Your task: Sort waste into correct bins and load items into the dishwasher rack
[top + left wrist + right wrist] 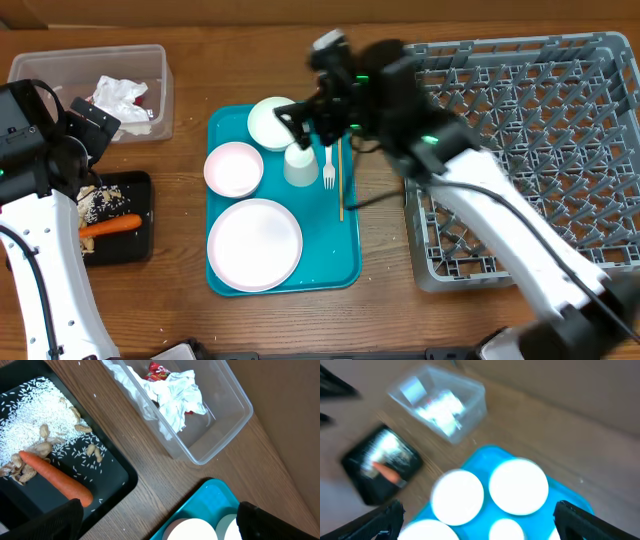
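The small white cup (300, 165) is my pick. It stands on the teal tray (345, 265), between the white bowl (270, 122) and the fork (328, 168). The right gripper (305, 120) hangs over the far end of that tray, jaws spread wide and holding nothing. The wrist view is blurred, but both fingers sit out at the frame corners with the cup low between them.

So the cup lies just on the near side of the pincer, toward the robot's base. I judge a short pull back and a drop would line it up.

The fork and chopsticks (341, 180) lie just beside the cup on the rack side, long axes running near-to-far, parallel to each other. The dishwasher rack (520, 130) sits off to the right, so the right arm is plainly the nearer one for the dishes. The pink bowl (233, 168) and plate (254, 243) wait closer in on the tray.

The left gripper (92, 125) is spread and empty too. It is above the gap between the clear tub (60, 60), which holds the napkins (175, 400) and red wrapper (159, 369), and the black tray (120, 477), which holds the carrot (55, 476) and rice (30, 410).
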Robot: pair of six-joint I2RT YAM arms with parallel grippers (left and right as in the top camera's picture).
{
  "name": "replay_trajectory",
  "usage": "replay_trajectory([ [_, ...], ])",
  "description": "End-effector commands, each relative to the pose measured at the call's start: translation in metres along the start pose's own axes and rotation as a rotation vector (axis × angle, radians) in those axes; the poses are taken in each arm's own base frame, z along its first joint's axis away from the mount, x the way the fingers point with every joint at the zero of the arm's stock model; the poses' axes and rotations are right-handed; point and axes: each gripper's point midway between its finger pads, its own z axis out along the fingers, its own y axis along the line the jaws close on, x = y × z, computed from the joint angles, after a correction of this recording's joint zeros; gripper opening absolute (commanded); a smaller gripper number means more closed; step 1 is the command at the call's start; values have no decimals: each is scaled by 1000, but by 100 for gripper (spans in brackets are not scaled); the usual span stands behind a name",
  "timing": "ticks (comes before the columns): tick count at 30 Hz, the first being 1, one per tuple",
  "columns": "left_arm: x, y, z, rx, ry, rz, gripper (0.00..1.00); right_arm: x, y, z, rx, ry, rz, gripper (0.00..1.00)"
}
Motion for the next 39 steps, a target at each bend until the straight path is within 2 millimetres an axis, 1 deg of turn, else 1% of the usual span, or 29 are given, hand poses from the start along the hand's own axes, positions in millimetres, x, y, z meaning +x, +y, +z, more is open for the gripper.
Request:
replay_trajectory([
  [1,-4,2,-2,-8,-17,-14,100,5,-20,17,129,43,-34,100],
  [4,-4,2,-2,-8,-16,-14,100,37,-18,36,98,154,-16,100],
  [5,-4,2,-2,-8,-17,-14,100,52,-9,43,38,203,0,100],
  [6,-4,2,-2,-8,-17,-14,100,58,-2,46,-8,226,10,100],
  [7,-4,2,-2,-8,-16,-14,100,62,0,49,-29,235,15,100],
  [9,-4,2,-2,-8,-17,-14,100,68,5,55,-67,252,25,100],
  [10,-4,2,-2,-8,-17,-14,100,75,3,61,-69,270,34,100],
  [12,-4,2,-2,-8,-17,-14,100,89,-8,74,-17,306,72,100],
  [14,-4,2,-2,-8,-17,-14,100,104,-38,86,154,330,188,100],
  [15,-4,2,-2,-8,-17,-14,100,109,-43,89,179,337,201,100],
  [17,-4,2,-2,-8,-17,-14,100,119,-47,96,188,359,207,100],
  [22,-4,2,-2,-8,-17,-14,100,137,-50,109,196,400,231,100],
  [24,-4,2,-2,-8,-17,-14,100,143,-50,115,195,410,261,97],
  [26,-4,2,-2,-8,-16,-14,100,149,-44,122,170,421,277,93],
  [29,-4,2,-2,-8,-17,-14,100,157,-33,128,142,442,270,93],
  [32,-4,2,-2,-8,-17,-14,100,159,-24,130,130,448,257,93],
  [34,-4,2,-2,-8,-16,-14,100,161,-19,130,126,455,251,90],
  [37,-4,2,-2,-8,-17,-14,100,164,-21,129,141,463,252,85],
  [38,-4,2,-2,-8,-17,-14,100,166,-29,128,195,463,279,85],
  [39,-4,2,-2,-8,-17,-14,100,167,-31,127,211,464,285,84],
])
